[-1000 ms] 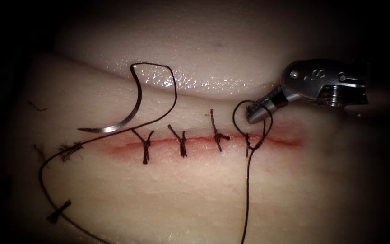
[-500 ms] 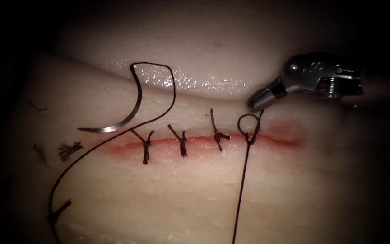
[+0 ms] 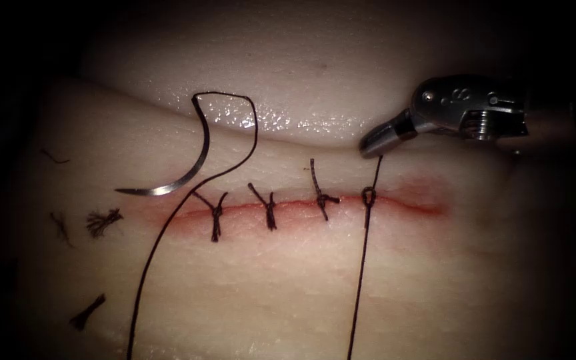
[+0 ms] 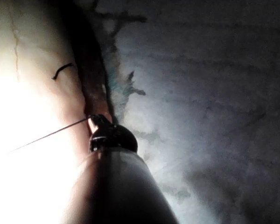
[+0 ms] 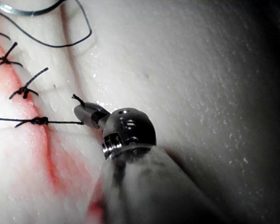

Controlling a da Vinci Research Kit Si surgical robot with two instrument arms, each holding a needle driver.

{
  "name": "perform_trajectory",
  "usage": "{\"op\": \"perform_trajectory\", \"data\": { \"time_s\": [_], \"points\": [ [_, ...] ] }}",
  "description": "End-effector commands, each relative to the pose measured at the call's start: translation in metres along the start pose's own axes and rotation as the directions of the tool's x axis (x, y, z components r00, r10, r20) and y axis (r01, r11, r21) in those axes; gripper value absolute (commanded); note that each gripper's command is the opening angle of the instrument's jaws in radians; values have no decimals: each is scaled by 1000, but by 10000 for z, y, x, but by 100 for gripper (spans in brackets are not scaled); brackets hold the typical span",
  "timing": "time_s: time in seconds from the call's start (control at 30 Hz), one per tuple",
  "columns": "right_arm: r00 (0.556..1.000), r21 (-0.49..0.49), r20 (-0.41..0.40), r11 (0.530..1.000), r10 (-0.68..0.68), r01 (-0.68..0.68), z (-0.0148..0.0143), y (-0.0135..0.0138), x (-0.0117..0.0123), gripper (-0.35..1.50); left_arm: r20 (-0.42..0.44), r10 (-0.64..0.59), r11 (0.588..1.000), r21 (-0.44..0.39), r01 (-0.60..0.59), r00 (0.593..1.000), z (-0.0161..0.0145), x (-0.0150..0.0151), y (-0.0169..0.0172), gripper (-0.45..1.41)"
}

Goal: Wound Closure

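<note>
Holding the thread (image 3: 365, 267) clamped in my right tool (image 3: 370, 148) over the knot (image 3: 368, 197), needle (image 3: 180, 170) lying free left, I fear overpulling snaps it; left jaws unclear

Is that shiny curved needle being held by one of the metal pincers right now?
No: in the endoscope view the needle lies free on the tissue, left of the stitches, while the right pincer grips only thread.

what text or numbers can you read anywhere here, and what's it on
Nothing can be read.
Right tool, shut on the thread: its metal wrist bears small stamped marks, too blurred to read.
Tissue, needle lying free on it, left of the stitches: no lettering.
</note>
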Motion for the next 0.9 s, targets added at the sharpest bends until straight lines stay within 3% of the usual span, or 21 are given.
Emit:
{"op": "perform_trajectory", "data": {
  "time_s": [0.03, 0.13, 0.27, 0.6, 0.9],
  "points": [
    [1000, -7, 1, 1000, 1, -1, 10, 8, -2, -35, 0, 2, 1000, -6, -2, 1000, 6, -1, 10, -45],
    [1000, -15, 5, 1000, -1, 1, 13, 9, -7, -35, -5, 16, 1000, -24, -16, 1000, 3, 0, 21, -45],
    [1000, -18, 10, 1000, -13, 13, 21, 7, -16, -35, -106, 11, 990, -141, -26, 994, -4, 1, 40, -45],
    [1000, -30, 14, 999, -18, 18, 23, 16, -27, -35, -199, 43, 941, -321, -106, 979, -15, 18, 77, -45],
    [1000, -53, 17, 998, -12, 12, 18, 17, -26, -35, -220, 54, 922, -364, -133, 974, -13, 23, 76, -45]
  ]
}}
